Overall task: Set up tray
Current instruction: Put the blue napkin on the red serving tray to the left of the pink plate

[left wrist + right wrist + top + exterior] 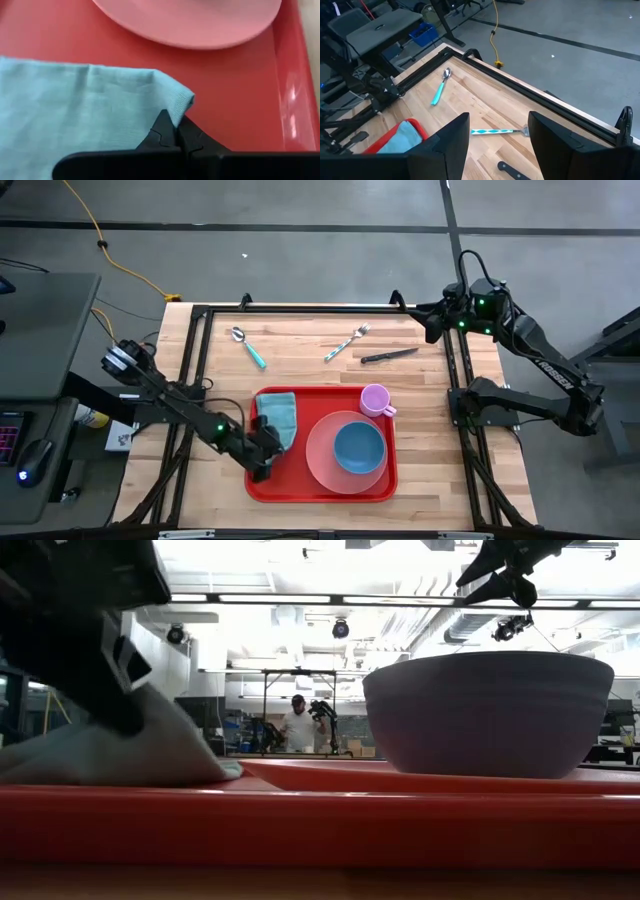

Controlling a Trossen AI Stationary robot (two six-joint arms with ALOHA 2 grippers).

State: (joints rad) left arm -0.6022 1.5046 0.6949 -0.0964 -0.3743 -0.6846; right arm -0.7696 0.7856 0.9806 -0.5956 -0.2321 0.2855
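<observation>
The red tray (322,485) lies at the table's near middle. On it are a folded teal cloth (279,418) at its left, a pink plate (320,455) with a blue bowl (358,448) on it, and a pink cup (375,399) at the far right corner. My left gripper (173,131) is shut and stands low over the tray at the cloth's near corner. My right gripper (497,145) hangs open, high over the table's far right corner, with nothing between its fingers. My left gripper meets the teal cloth at its near corner (181,102) with its shut fingertips (162,125), slanting down from the table's left side. The cloth's corner sits between the fingers, lifted off the tray. The rest of the cloth lies on the tray floor.
On the bare wood beyond the tray lie a teal-handled spoon (247,346), a fork (346,343) and a black knife (388,355). A black frame (300,307) borders the table. A person stands far back in the room (297,725).
</observation>
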